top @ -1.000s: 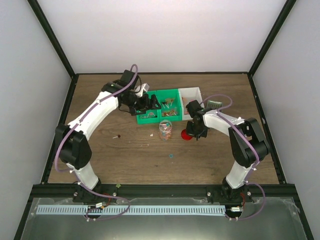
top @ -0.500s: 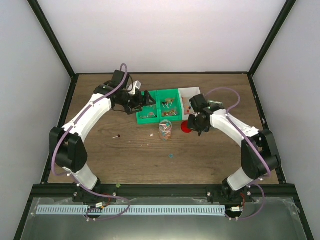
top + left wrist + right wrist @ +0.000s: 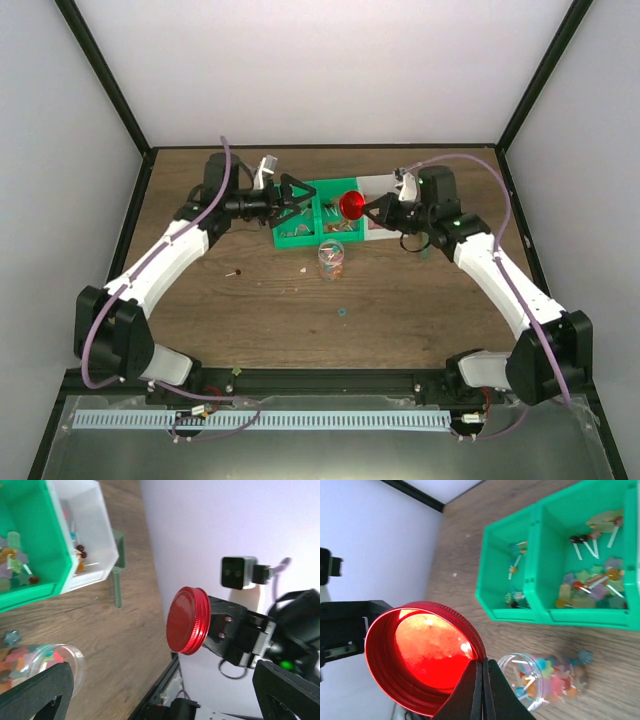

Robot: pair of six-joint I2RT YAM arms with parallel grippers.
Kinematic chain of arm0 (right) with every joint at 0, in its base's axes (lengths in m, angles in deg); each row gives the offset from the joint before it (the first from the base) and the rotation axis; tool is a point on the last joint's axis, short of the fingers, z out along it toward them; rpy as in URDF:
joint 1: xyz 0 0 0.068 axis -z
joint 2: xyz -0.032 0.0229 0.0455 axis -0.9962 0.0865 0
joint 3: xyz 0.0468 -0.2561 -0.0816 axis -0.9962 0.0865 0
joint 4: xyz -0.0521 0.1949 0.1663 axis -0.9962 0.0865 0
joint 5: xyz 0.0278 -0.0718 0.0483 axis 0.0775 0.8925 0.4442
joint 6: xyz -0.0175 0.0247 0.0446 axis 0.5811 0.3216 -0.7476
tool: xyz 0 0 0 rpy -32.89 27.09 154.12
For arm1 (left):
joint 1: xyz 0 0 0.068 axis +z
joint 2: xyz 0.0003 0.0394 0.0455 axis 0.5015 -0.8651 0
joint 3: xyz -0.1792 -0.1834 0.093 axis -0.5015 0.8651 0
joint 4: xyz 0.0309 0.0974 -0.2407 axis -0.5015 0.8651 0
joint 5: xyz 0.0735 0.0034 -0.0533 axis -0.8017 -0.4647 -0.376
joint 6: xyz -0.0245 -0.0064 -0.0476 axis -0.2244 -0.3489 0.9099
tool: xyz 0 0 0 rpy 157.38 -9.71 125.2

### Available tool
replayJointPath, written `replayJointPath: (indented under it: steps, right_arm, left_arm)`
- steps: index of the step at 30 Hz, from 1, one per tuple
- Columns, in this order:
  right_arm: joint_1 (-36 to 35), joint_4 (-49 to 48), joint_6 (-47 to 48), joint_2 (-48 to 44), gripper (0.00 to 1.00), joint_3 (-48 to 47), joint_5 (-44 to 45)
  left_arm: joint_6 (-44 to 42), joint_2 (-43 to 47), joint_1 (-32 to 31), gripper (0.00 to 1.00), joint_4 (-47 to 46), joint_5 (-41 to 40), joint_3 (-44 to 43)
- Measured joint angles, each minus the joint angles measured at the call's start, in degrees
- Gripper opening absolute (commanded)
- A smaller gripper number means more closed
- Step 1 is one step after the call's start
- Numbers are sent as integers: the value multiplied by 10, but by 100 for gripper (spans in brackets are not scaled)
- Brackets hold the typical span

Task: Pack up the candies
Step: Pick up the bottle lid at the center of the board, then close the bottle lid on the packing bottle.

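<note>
Both arms have swung up, the right one also inward. The right claw [image 3: 368,208], low beside the jar a second ago, now carries the red lid [image 3: 351,206] in the air over the green tray [image 3: 300,240], and the left claw [image 3: 298,202] has turned to face it.

The candies [image 3: 335,212] lie heaped in the tray's compartments. Their thin white sticks point in many directions, with no shared axis. More of them fill the clear jar [image 3: 331,260], which stands uncapped on the surface just in front of the tray. A few sit in the white bin [image 3: 390,185] against the tray's right side.

The right claw is pinched tight on the lid's rim. The lid stands on edge, with its flat top toward the left claw and its hollow side toward the right wrist. The left claw is spread wide, holds nothing, and is well short of the lid.
</note>
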Motion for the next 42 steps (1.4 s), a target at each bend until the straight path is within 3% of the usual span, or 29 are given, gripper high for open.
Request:
replayJointPath:
  steps: [7,14,18,28,34,42]
  right_arm:
    - [51,-207,-88,-11,1,109,-177]
    - [54,-336,-124,-7,1,123,-287]
    - [54,-376,-126,2,1,122,-323]
    - [54,-422,-123,50,1,120,-390]
    - [54,-538,-188,81,1,120,-428]
    - [52,-637,-248,102,1,120,-452]
  left_arm:
    - [106,26,4,100,-161,30,68]
    - [202,32,3,100,-278,56,113]
    - [253,49,-5,100,-307,62,135]
    - [420,40,-38,100,-484,83,177]
    - [534,15,-54,96,-653,85,219]
    - [587,2,-54,95,-725,78,233]
